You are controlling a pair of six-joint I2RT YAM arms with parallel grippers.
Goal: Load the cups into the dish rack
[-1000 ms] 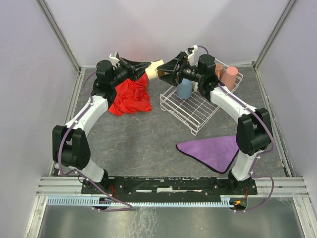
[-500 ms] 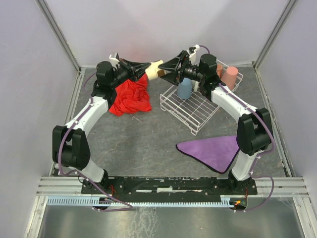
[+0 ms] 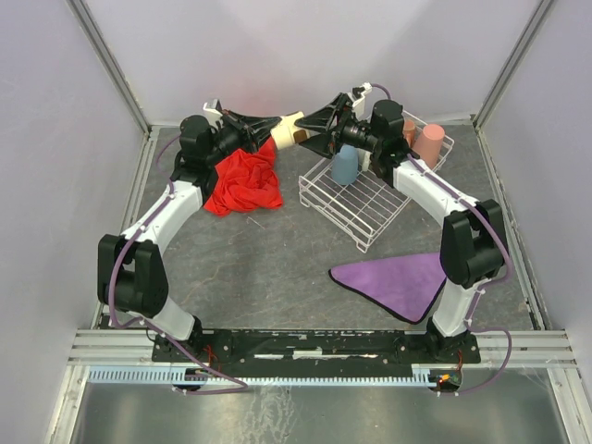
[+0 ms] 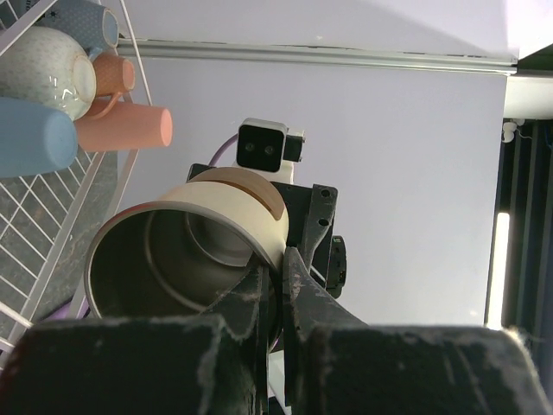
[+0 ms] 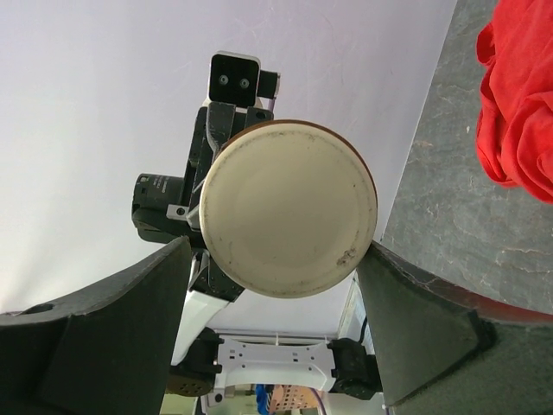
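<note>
My left gripper (image 3: pixel 276 126) is shut on the rim of the cream handleless cup (image 3: pixel 292 130) and holds it in the air, left of the dish rack (image 3: pixel 365 202). In the left wrist view the fingers (image 4: pixel 278 259) pinch the cup's wall (image 4: pixel 190 251). My right gripper (image 3: pixel 312 131) is open, with a finger on each side of the cup's base (image 5: pixel 289 207). A light-blue cup (image 3: pixel 345 166) and a salmon-pink tumbler (image 3: pixel 427 143) are in the rack. The left wrist view also shows a grey-blue mug (image 4: pixel 43 69) and an orange mug (image 4: pixel 112 76) there.
A red cloth (image 3: pixel 242 180) lies on the table under the left arm. A purple cloth (image 3: pixel 398 282) lies at the near right. The enclosure's back wall is close behind both grippers.
The right gripper has stayed nearly still around the cup. The left gripper and the cup have hardly moved.
</note>
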